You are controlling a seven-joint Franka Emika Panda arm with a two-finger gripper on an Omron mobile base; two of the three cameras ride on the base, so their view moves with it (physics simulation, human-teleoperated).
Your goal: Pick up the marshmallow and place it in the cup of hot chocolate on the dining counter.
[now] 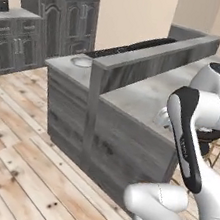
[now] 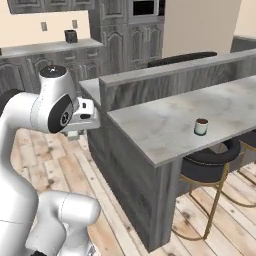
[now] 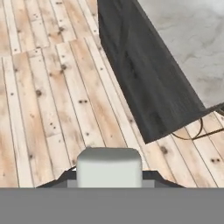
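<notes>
The marshmallow (image 3: 109, 167) sits at six o'clock in the hand view, an off-white squarish block with rounded top corners, pinched between the two dark fingertips (image 3: 59, 180) of the tool (image 3: 109, 181), whose jaws are drawn in tight against its sides. Under it lies the pale plank floor (image 3: 48, 96), and from twelve toward four o'clock the dark wood-grain side of the dining surface (image 3: 144, 87) cuts across, with its light marble top showing at about one to two o'clock. In the right base view the tool (image 2: 73, 134) hangs at nine o'clock, below the white wrist block, out over the floor and short of the near end of the surface (image 2: 160, 122); a small pale bit shows beneath the wrist, probably the marshmallow, though it is too small and blurred there to be sure. The cup of hot chocolate (image 2: 201, 127), a short silvery cylinder with a dark brown top, stands upright on the marble at about three o'clock of that view, near the front edge and well apart from the tool. A raised dark grey ledge (image 2: 170, 75) runs along the back of the marble. Black round stools on gold legs (image 2: 207, 165) stand under the front edge below the cup. In the left base view the white arm (image 1: 195, 126) hides much of the marble (image 1: 135, 93).
</notes>
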